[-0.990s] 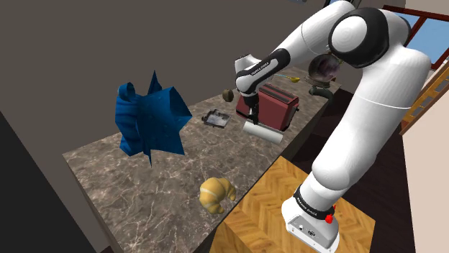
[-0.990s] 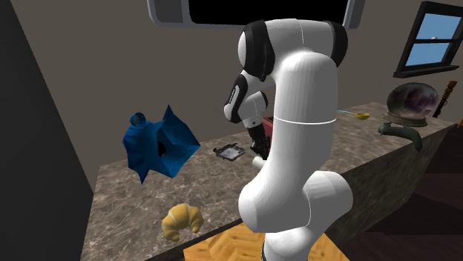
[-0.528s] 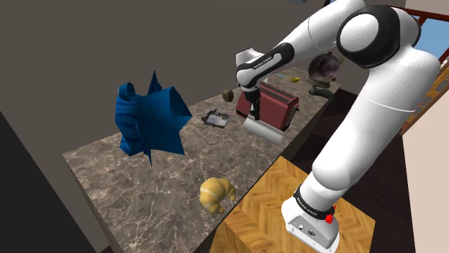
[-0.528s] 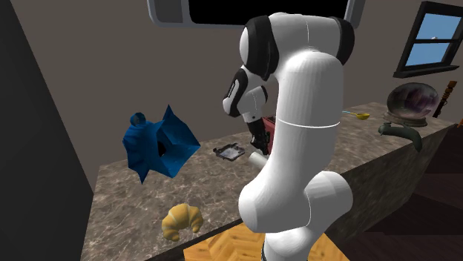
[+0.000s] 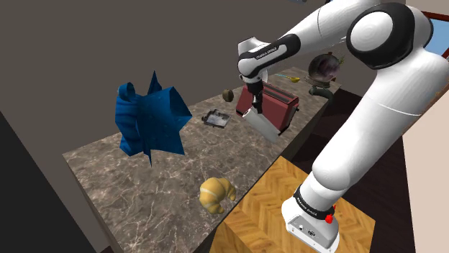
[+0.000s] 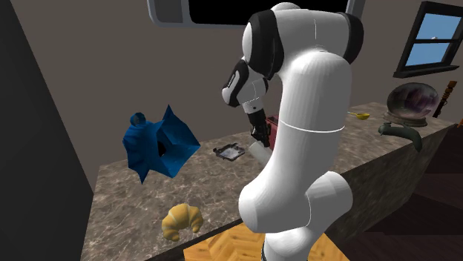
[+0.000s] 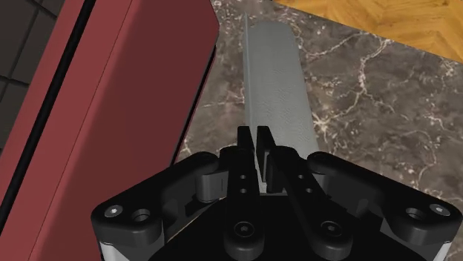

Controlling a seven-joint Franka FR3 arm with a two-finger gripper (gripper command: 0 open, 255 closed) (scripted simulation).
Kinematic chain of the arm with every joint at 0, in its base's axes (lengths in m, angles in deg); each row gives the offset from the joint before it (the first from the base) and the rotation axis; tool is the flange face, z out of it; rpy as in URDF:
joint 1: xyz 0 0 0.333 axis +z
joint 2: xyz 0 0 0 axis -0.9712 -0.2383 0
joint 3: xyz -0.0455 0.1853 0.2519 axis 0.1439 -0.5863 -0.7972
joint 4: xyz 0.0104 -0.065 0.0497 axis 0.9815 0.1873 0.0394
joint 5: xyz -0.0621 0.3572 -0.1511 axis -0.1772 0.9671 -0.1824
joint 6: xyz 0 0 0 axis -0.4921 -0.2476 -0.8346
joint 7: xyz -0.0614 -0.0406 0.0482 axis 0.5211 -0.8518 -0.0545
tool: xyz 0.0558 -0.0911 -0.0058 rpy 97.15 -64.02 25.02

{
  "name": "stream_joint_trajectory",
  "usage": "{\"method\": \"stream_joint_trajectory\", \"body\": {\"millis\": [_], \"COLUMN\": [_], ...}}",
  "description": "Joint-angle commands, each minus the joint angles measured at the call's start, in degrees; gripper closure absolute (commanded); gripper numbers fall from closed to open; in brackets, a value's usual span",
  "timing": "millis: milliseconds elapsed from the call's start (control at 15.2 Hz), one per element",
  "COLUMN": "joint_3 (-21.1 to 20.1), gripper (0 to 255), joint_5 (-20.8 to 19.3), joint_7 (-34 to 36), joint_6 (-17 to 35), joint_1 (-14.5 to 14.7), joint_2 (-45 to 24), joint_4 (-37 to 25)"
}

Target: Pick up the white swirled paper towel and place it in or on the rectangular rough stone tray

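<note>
Gripper [image 5: 251,109] clamped tight, and it has got the paper towel [image 5: 264,127]! From the wrist view the two black fingers [image 7: 244,148] are almost meeting, pinching a thin edge at the near end of the pale grey-white roll [image 7: 274,81], which stretches away from the hand over the veined marble counter [image 5: 137,172]. Right alongside it runs the red toaster [image 7: 111,96], just beside the roll along its whole length.

Over on the shoulder view, the towel hangs at a slant in front of the toaster [image 5: 280,104], high end up at the hand, low end dipping toward the counter's front edge. Whether that low end touches the marble, I cannot tell from here.

And the target? The stone tray [image 5: 216,118], small, dark and rectangular, lies flat on the counter near the back wall, on the shoulder view's left of the gripper, close by but apart from the towel. The second exterior view shows the tray [image 6: 229,153] just beside the hand [image 6: 260,141].

Further along, a crumpled blue cloth [image 5: 151,121] stands tall, a croissant [image 5: 217,194] lies near the front edge, and a wooden stand [image 5: 266,208] carries the arm.
</note>
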State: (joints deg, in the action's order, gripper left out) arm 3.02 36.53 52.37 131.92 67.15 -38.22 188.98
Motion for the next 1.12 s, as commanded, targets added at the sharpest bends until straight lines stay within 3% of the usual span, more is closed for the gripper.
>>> {"method": "stream_joint_trajectory", "body": {"millis": [0,528,1056], "joint_3": [-0.1,-0.3,-3.2], "gripper": [255,255,255], "joint_5": [0.1,0.4,3.7], "joint_7": [-0.3,-1.7,1.4], "joint_6": [-1.4,-6.9,-13.9], "joint_1": [0.1,0.3,3.4], "joint_2": [0.8,3.3,-11.1], "joint_4": [-0.6,-3.8,-23.9]}}
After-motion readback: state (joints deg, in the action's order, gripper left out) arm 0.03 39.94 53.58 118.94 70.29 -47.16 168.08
